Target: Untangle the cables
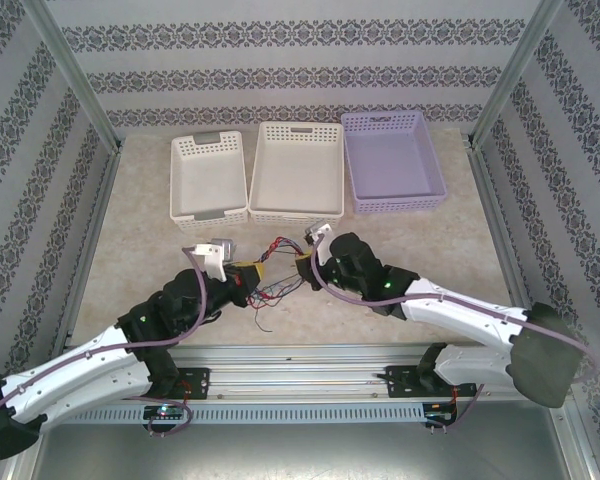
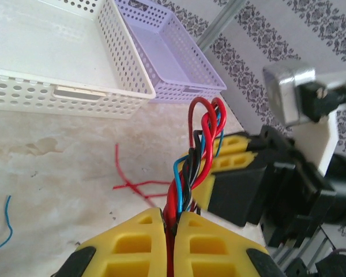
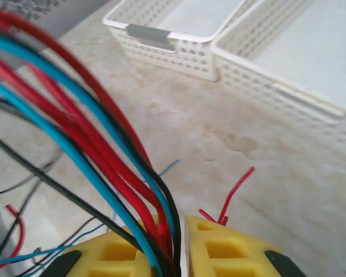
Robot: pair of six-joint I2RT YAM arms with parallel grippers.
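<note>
On the left, the left end effector has its yellow fingers pressed together on the cables. This red, black and blue bundle is stretched between the two arms near the middle of the surface. Loose strands lie beneath it. To the right, the right end effector is still partly open around the bundle. Behind stand a white basket, a wider white basket and a lilac basket.

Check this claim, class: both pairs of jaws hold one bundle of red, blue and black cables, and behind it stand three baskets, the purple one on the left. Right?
Not quite. The purple basket stands on the right of the row, as the top external view shows; the two white baskets are to its left. Also, only the left jaws hold the cables; the right ones are still partly open around them.
</note>
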